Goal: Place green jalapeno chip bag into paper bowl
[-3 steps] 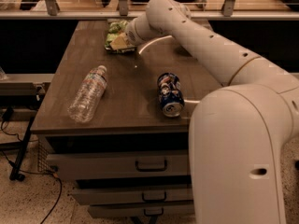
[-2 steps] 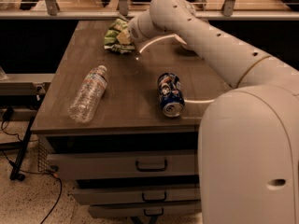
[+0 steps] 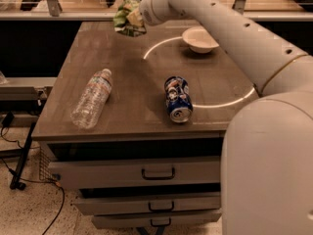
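Since a second ago the white arm [image 3: 234, 38] has swung aside, uncovering the paper bowl [image 3: 199, 39], and the green jalapeno chip bag [image 3: 124, 19] has risen off the tabletop. Nearest is a speckled floor [image 3: 29, 217] with dark cables, then drawers [image 3: 157, 173] with metal pull handles. On the brown wood-grain table [image 3: 132, 119], a dented blue soda can [image 3: 177, 99] and a clear crumpled plastic bottle [image 3: 92, 98] lie on their sides, well apart. Farther back sits the round white bowl. At the far edge, the gripper [image 3: 134, 22] clasps the crinkly bag in the air, left of the bowl.
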